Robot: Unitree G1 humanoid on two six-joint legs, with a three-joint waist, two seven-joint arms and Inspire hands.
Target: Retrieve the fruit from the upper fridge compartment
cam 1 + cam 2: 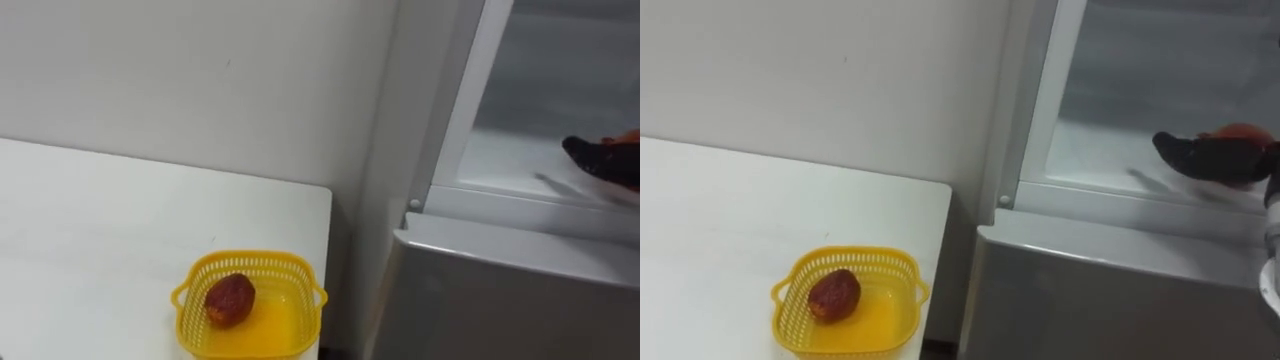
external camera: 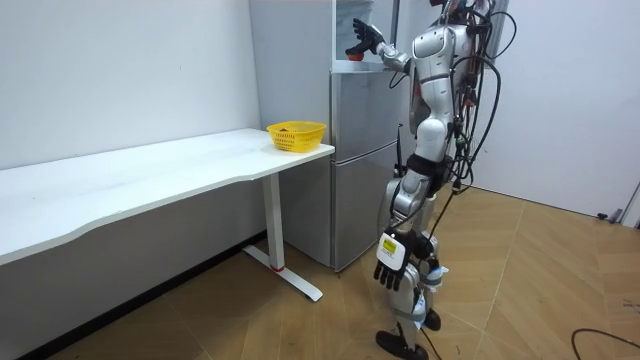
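Long white table (image 1: 100,230) runs along the wall on the left. Tall grey fridge (image 1: 1120,290) stands just right of the table's end, its upper compartment open and its pale shelf (image 1: 1110,150) lit. The robot stands upright facing the fridge. Yellow plastic lattice basket (image 1: 250,262) sits on the table's near right corner, beside the fridge. Inside it, toward its left side, lies one brown-red rounded fruit (image 1: 230,299). Right hand (image 1: 1210,158) is raised into the upper compartment, low over the shelf, fingers pointing left. A small orange-red round item (image 1: 1243,132) shows just behind and against it; the fingers are open, not grasping it. Left hand (image 2: 390,268) hangs by the thigh, fingers slack, holding nothing.
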